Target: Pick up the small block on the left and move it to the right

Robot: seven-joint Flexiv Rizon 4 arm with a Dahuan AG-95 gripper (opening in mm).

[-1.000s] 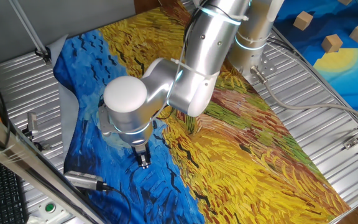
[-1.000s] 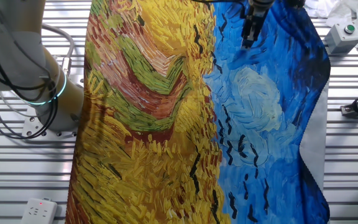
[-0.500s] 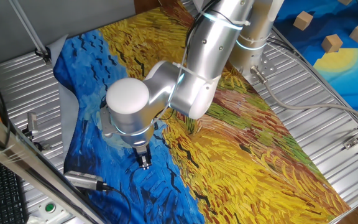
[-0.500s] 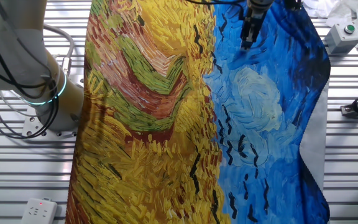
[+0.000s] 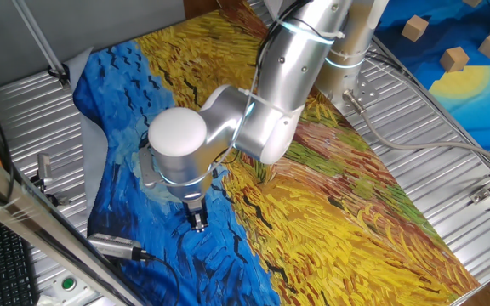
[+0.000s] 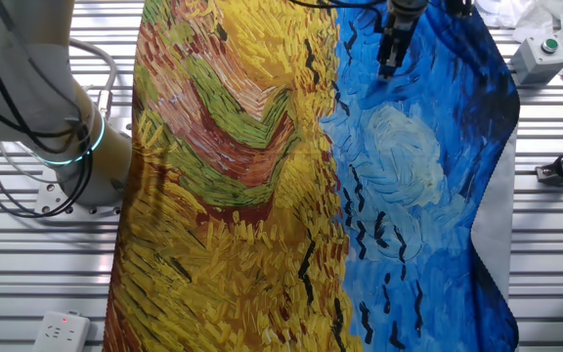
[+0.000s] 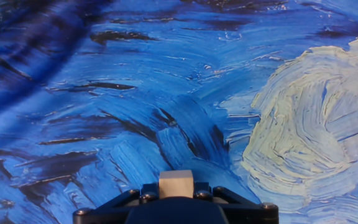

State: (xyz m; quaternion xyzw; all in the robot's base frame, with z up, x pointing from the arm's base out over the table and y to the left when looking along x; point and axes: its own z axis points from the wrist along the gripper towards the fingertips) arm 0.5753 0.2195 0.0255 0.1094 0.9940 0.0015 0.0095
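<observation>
Jaws of the slim black two-finger gripper (image 5: 198, 223) are closed on the small pale-tan wooden cube (image 7: 176, 184), which shows only in the hand view, as a pale square face sitting just above the dark gripper body at the bottom edge. From both fixed cameras the cube is too small and too hidden between the fingers to make out. In the other fixed view the gripper (image 6: 389, 66) is cut off by the top edge, so only its lower end is visible. The fingertips are just over the blue swirled part of the painted cloth (image 5: 330, 204), close to its surface (whether they touch it I cannot tell). A pale cream swirl (image 7: 316, 124) on the cloth lies to one side of the gripper, the yellow field part well beyond it. The silver robot arm (image 5: 270, 102) leans across the middle of the cloth and hides a patch of it. The ribbed metal counter (image 5: 24, 127) borders the cloth on some sides; about five larger tan wooden blocks (image 5: 454, 58) sit far off on another painted mat.
</observation>
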